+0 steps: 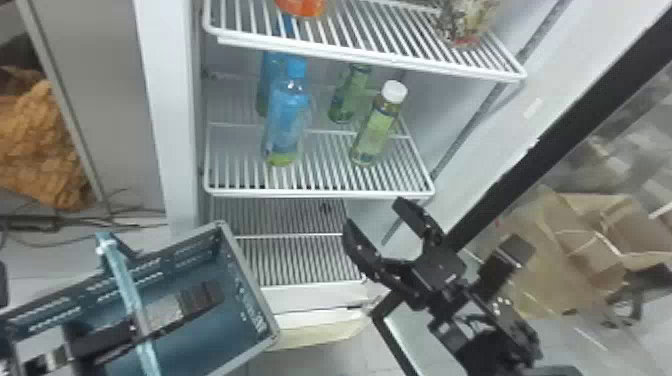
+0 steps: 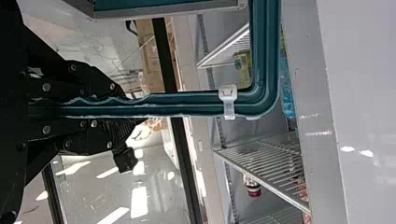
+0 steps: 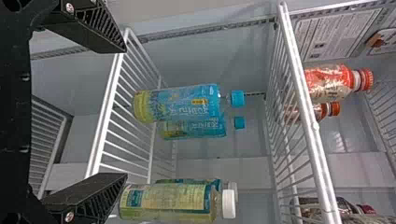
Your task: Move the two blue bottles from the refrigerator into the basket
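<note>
Blue bottles (image 1: 287, 120) beside green bottles (image 1: 375, 131), under shelf (image 1: 350, 56)

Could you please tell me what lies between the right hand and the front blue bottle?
In the head view, the front rail and bare bars of the wire shelf lie between the right hand and the front blue bottle.

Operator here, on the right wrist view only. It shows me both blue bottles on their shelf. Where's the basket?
Observer: Head view puts the basket lower than that shelf, toward the robot's left.
Operator: Is anything holding it?
Observer: Yes. In the left wrist view, the left gripper is closed on its handle.
Operator: And the refrigerator door?
Observer: Open, on the robot's right in the head view, its dark frame slanting past the shelves.
</note>
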Controlling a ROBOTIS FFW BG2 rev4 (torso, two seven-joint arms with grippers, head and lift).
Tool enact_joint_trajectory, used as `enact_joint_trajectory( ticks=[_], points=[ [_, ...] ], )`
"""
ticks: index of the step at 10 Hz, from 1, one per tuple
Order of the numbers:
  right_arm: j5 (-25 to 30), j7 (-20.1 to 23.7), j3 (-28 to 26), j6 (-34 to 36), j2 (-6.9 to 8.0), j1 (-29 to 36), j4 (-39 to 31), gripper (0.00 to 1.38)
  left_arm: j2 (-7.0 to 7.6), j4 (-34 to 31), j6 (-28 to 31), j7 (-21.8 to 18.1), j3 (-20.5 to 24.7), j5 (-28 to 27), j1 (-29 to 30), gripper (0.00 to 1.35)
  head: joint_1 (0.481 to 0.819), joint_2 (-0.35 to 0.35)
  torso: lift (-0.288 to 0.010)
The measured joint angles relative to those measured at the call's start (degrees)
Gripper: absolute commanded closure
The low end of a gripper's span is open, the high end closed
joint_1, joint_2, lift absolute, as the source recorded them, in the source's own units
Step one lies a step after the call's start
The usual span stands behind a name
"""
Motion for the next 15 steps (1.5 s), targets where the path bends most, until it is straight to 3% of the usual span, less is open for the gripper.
enact_joint_trajectory(
  ticks=[5,15],
  points=[
    [0.44,-1.34,6.59,0.01,-1.15,-10.62,7.36,0.09,0.00,0.06,-0.01,0.00,0.01,0.00,-0.54,1.20,0.695,-0.220,-0.220],
    [1.70,-7.44,14.99,3.31,-1.31,-27.52,20.00,0.10,0.07,0.48,-0.15,-0.08,0.01,0.23,-0.80,1.20,0.695,-0.132,-0.220]
  ],
)
